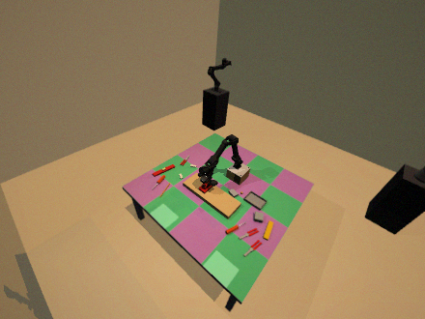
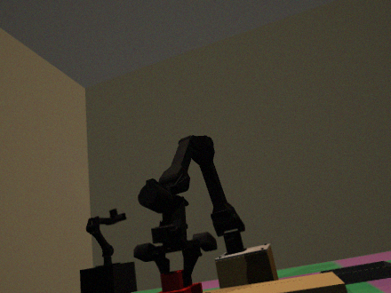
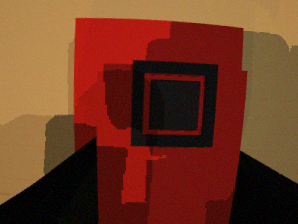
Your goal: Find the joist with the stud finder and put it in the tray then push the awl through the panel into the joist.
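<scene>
Stud finder [image 1: 205, 188] [image 2: 172, 281] [image 3: 195, 175] on floor panel [image 1: 219, 202] [image 2: 284, 284] [image 3: 35, 65], screen dark.

Gripper [image 1: 208, 185] [image 2: 175, 266] [image 3: 157, 145] clamped on stud finder. Relative to panel: tray [image 1: 249, 193] beside it, gray block [image 1: 234, 192] between; yellow bar [image 1: 268, 230] beyond tray.

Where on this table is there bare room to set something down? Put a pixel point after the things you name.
Open patches: between the floor panel [image 1: 219, 200] [image 2: 284, 284] and the table's near edge; also the corner beyond the tray [image 1: 263, 206]. Crowded: around the yellow bar [image 1: 268, 230], with red-handled tools beside it.

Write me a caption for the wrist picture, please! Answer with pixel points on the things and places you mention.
The gripper [image 3: 157, 145] holds the red stud finder [image 3: 195, 175], its square window [image 3: 176, 105] dark, over the tan floor panel [image 3: 35, 65].
</scene>
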Available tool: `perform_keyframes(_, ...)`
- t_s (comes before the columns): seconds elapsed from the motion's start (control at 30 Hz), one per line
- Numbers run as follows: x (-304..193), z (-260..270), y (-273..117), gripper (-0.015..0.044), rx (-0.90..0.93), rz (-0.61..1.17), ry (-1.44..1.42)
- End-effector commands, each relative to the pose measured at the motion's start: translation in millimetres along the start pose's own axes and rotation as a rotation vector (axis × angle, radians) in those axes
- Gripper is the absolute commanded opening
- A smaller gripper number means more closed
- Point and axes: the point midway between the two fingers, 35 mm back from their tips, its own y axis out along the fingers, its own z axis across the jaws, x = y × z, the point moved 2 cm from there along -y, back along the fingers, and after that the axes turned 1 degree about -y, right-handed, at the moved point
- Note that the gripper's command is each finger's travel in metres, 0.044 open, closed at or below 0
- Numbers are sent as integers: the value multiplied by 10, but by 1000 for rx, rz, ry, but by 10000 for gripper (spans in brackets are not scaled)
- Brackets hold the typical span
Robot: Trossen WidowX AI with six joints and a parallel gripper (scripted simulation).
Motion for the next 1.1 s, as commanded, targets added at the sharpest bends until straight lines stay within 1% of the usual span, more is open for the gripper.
perform_keyframes(0.0, -13, 137, 1, 0, 3, 1, 0)
perform_keyframes(1.07, 7, 1024, -3, 0, 10, 1, 2)
